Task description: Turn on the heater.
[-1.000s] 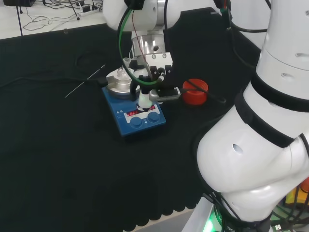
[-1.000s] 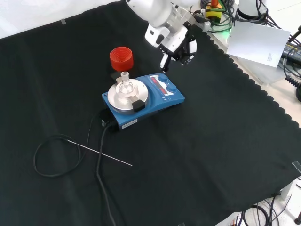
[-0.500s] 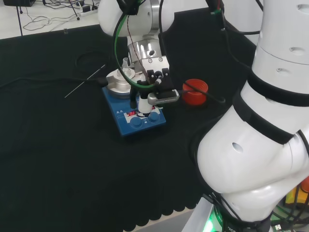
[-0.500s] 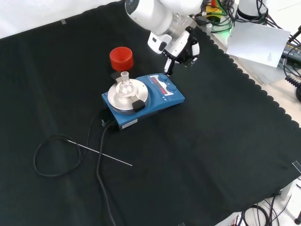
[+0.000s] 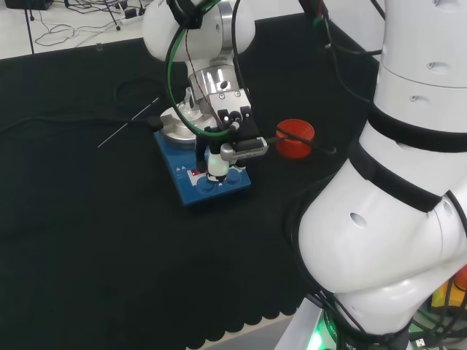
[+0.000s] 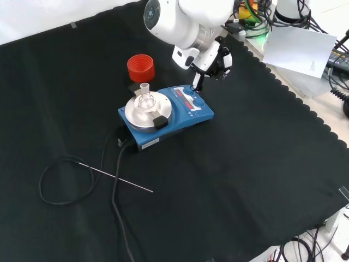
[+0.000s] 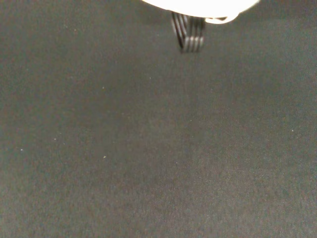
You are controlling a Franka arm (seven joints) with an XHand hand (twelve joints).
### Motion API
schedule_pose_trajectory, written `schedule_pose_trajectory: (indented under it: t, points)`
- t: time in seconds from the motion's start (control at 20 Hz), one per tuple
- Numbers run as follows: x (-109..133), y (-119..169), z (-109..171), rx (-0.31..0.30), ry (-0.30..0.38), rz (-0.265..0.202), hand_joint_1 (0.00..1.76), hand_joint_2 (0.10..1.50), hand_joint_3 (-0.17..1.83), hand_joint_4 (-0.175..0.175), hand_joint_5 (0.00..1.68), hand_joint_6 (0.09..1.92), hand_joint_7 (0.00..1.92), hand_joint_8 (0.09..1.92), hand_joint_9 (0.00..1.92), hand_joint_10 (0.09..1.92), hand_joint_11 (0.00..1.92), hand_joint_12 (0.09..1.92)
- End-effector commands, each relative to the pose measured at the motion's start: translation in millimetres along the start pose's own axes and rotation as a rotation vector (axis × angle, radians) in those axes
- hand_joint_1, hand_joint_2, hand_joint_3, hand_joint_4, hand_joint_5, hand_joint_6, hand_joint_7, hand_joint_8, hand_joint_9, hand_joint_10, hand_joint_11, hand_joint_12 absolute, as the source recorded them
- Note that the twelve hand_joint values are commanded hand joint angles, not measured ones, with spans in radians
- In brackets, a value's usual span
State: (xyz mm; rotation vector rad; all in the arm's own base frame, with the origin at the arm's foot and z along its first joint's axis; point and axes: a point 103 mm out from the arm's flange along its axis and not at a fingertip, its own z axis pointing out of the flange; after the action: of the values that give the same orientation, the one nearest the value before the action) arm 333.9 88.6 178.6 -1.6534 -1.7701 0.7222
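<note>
The heater [image 5: 212,187] is a blue box with a round silver plate, two blue knobs and a red display on its near panel in the head view. A small clear flask [image 6: 144,97] stands on the plate. The hand [image 5: 228,136] hangs over the panel, with one straight white-tipped finger [image 5: 215,165] pointing down at the knobs and display, at or just above them. The silver wrist camera sticks out to the right. From the front, the heater [image 6: 180,113] has the hand [image 6: 211,57] above the panel's far end. In the wrist view a blurred white part of the hand [image 7: 198,4] shows over black cloth.
A red ribbed ring [image 6: 140,67] stands just beyond the heater in the front view, and to the right of it as the red ring [image 5: 295,138] in the head view. A thin metal rod [image 6: 117,179] and a looped black cable [image 6: 64,181] lie on the cloth nearer the front camera. The cloth has a scalloped edge [image 6: 305,106].
The hand has come down slightly, still over the knob panel. The finger now reaches the panel. The heater and flask have stayed put.
</note>
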Motion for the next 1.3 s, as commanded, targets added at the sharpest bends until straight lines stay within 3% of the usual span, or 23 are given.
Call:
schedule_pose_trajectory:
  t: [0.05, 0.45, 1.3]
  points:
    - [2, 1, 1, -0.006, -0.011, 0.009, 1.46, 0.70, 1.06, -0.057, 0.33, 0.93, 1.63, 1.77, 1.68, 1.77, 1.29, 1.40]
    - [-6, 7, 9, 0.017, -0.003, 0.005, 1.46, 0.69, 1.07, -0.050, 0.26, 0.89, 1.64, 1.76, 1.69, 1.77, 1.29, 1.40]
    - [-5, 12, 14, 0.037, -0.022, 0.015, 1.46, 0.69, 1.07, -0.048, 0.28, 0.87, 1.64, 1.76, 1.69, 1.77, 1.28, 1.40]
